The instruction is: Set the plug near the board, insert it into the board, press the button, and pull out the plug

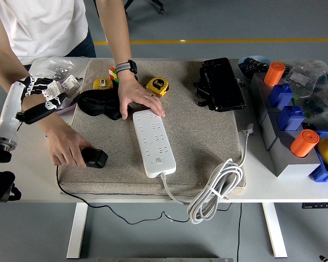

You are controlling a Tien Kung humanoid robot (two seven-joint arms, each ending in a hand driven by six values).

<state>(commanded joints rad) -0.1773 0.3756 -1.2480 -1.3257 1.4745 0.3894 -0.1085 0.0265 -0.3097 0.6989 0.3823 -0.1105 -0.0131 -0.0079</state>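
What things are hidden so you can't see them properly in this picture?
In the head view:
- Rubik's cube: mostly behind the person's forearm.
- Black plug: partly covered by the person's hand.
- Black cord: dips under the table edge.
- Person's face: cut off at the top.
- Right robot hand: out of frame.

Person's hands (136, 98) cover plug (94, 158) and board (153, 142) top — lower board clear.

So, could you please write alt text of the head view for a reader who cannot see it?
A person leans over the table, one hand gripping the black plug on the grey mat, the other hand resting on the far end of the white power strip. The robot's left hand hovers open at the left edge, holding nothing; its right arm is out of view.
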